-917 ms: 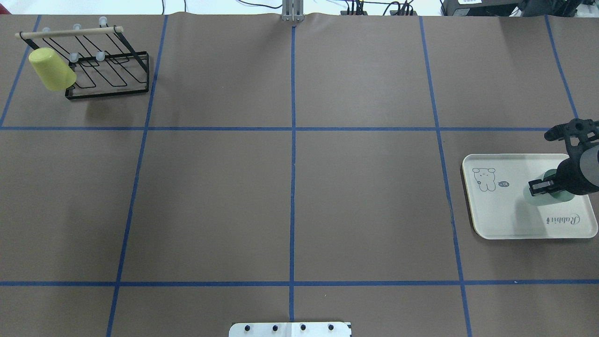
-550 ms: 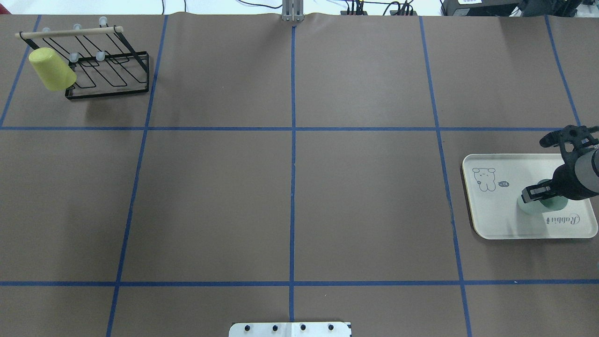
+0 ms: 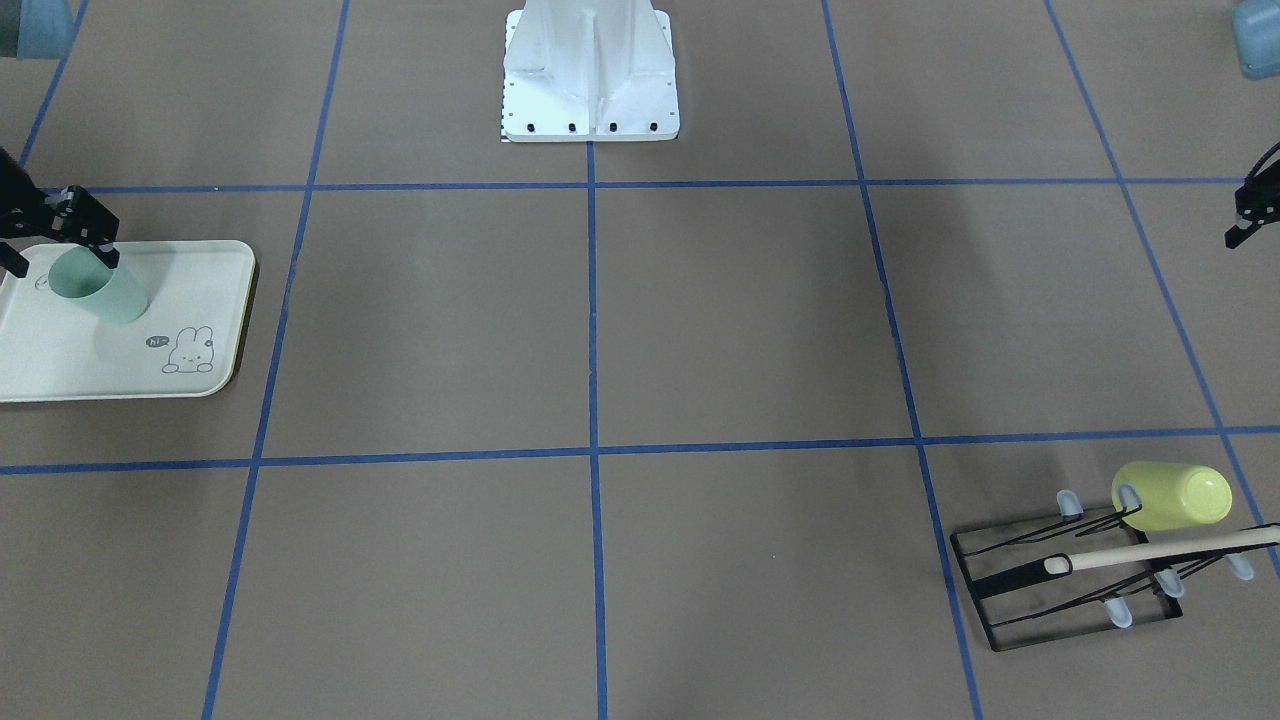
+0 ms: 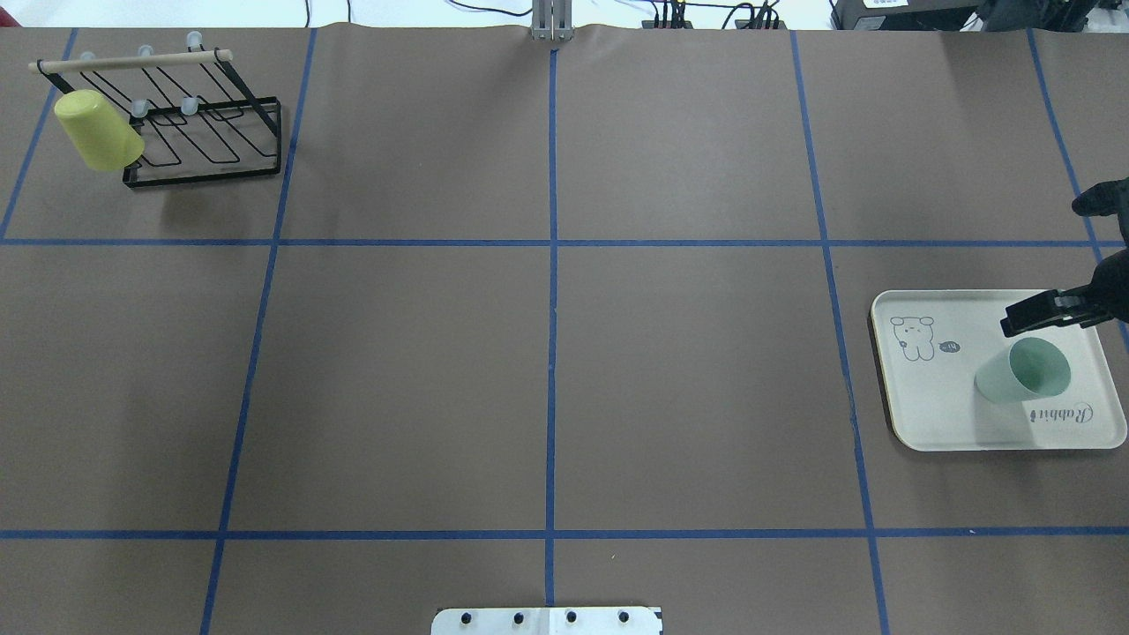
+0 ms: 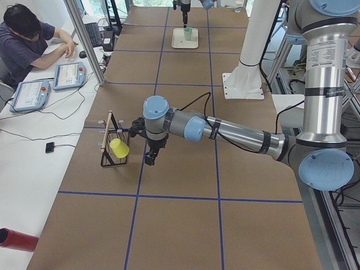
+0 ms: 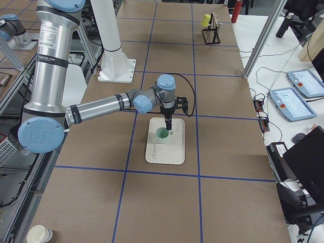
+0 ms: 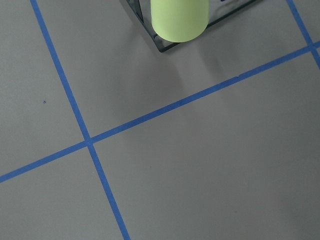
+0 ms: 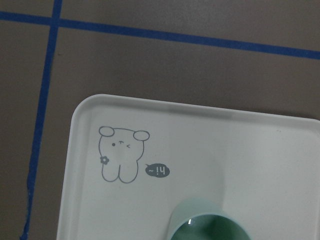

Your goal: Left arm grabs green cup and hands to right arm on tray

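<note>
You're seeing right pincer (image 3: 60,257) gaping wide, empty; pale mint-green plastic cup (image 4: 1023,370) is standing upright on cream rectangular tray (image 4: 935,406), 7 o'clock overhead.

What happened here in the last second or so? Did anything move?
The right arm's end effector let go of the green cup and lifted away from it. The cup now stands free and upright on the tray. The tray, the yellow cup and the black rack stayed put.
</note>
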### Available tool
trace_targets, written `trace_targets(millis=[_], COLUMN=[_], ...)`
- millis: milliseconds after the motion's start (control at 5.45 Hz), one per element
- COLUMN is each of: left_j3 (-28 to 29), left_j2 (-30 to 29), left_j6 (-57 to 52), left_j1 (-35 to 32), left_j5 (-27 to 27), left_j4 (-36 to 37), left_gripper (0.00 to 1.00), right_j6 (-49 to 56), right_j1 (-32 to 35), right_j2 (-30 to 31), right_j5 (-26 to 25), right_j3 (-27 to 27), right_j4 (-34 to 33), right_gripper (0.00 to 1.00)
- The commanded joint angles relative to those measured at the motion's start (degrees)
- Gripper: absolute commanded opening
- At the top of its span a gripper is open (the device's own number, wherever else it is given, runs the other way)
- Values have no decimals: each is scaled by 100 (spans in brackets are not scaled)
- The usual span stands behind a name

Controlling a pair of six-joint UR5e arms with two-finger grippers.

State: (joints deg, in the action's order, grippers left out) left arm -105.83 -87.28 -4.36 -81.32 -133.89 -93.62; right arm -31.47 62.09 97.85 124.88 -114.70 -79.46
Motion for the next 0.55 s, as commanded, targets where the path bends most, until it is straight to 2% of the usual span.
trace_targets(millis=[0,183,367], left_j3=[455,485,511], left_j2=[0,-8,-69], left_j6=[-56,-57,-118], left_j1=[-539,-674,-919], left_j5=[-23,-23,-14], left_j4=[-112,-104,-17], left_gripper=[100,100,100], right_j6=[2150,3128,3660], right_j1=[1202,1783,2224], right_j2=[-642,-723,-646], right_j5=[63,115,472], right_j3=[61,157,306], right_j4=[-1826,-2315,-2468], right_gripper=[100,100,100])
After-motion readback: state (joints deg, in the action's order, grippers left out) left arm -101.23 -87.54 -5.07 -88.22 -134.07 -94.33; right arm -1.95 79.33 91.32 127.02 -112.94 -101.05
